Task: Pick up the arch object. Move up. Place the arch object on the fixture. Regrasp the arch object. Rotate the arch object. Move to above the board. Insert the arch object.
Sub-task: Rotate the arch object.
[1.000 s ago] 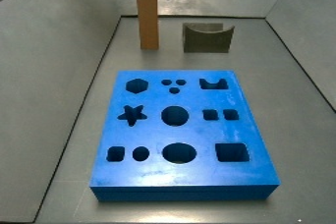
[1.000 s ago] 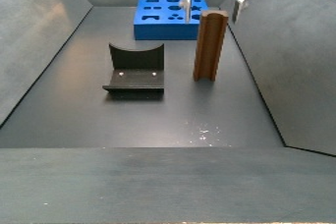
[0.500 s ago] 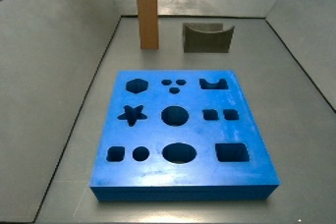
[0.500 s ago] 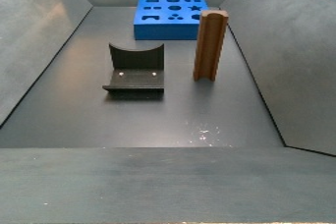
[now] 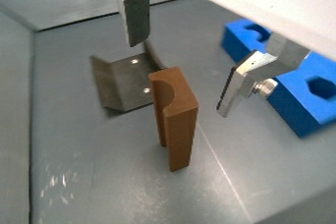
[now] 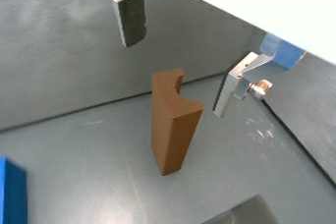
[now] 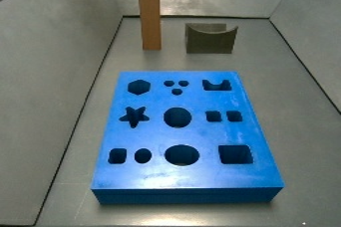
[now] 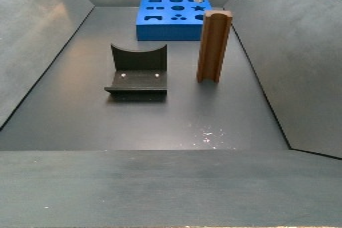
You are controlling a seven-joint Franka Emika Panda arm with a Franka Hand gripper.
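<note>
One arch object [image 5: 174, 116] upright on floor; tool [image 5: 191, 49] spread wide above it, grasping nothing.

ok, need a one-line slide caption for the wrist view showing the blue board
Open gripper poised above the upright arch object, fingers apart and empty; fixture behind it, board beside.
</note>
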